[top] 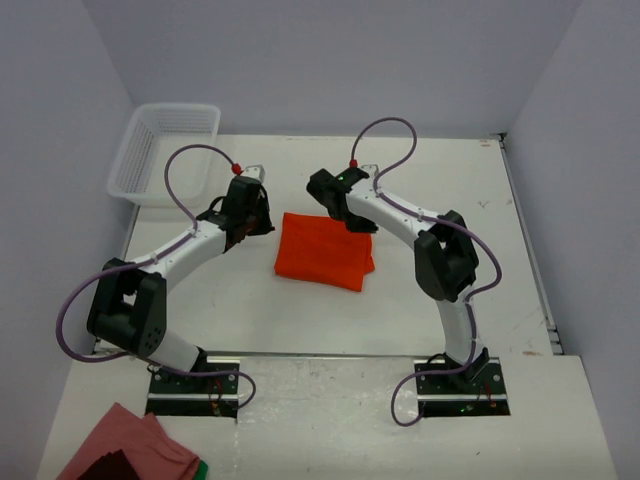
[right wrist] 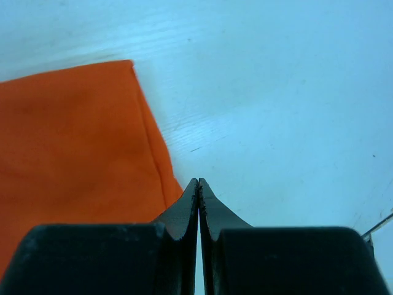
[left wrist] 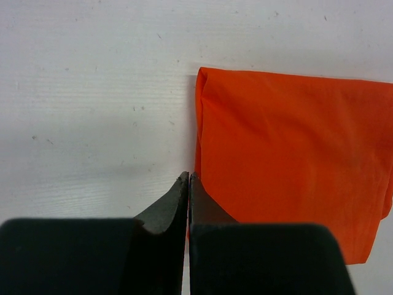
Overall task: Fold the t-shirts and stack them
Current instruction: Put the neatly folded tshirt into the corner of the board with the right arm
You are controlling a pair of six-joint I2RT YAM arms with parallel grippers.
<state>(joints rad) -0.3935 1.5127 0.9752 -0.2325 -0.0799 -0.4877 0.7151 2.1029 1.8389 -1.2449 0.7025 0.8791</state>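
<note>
The folded orange-red t-shirt [top: 322, 248] lay flat at the centre of the white worktop [top: 250, 310], between the two arms. The left hand [left wrist: 187, 179] was fully closed and empty, its tips just beside the t-shirt's left edge. The right hand [right wrist: 198, 182] was likewise closed and empty, beside the right edge. A white basket [top: 165, 150] stood at the far left corner.

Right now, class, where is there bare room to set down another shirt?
Free: table right of the right arm; the strip between the orange-red t-shirt and the arm bases. Crowded: the t-shirt's sides, by the left gripper and right gripper; the mesh basket corner.
</note>
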